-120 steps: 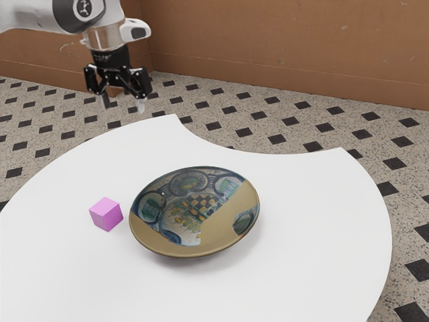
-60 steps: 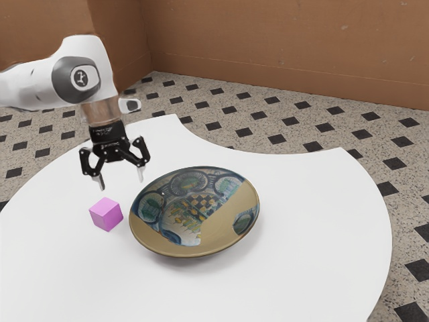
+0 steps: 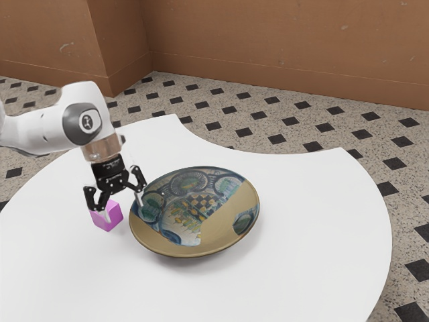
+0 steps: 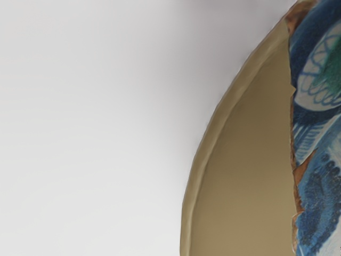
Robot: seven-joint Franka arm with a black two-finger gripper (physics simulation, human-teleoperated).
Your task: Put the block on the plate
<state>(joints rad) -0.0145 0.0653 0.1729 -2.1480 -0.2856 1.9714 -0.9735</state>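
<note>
And here's the plate [image 3: 226,216], sitting on the white table [image 3: 308,221], a shallow round dish with its inside on show: blue-and-green painted patterns, a small checkered patch near the middle, and plain tan stretches sweeping round and across. Up close in the wrist view, its smooth tan rim curves past, and a ragged orange-brown line divides the plain part from the painted part.

The block [image 3: 112,219], a pink-purple cube, is out on the table, just beside the plate on the exterior view's left. Right there with it comes the gripper [image 3: 124,208], low, pointing down and slightly tilted, its two fingers standing wide apart. One finger crosses in front of the block in the exterior view; the other is nearer the plate, overlapping its edge from this angle. Whether the near finger touches the block, I cannot tell, and the same goes for the other one and the plate.

What's covered up? Part of the block's upper side, behind that finger and the gripper's linkage, and a sliver of the plate's rim. The arm [image 3: 40,131] runs off at the exterior view's left. In the wrist view the plate is cut off, and a soft grey shading beside it on the table is too blurred to name.
</note>
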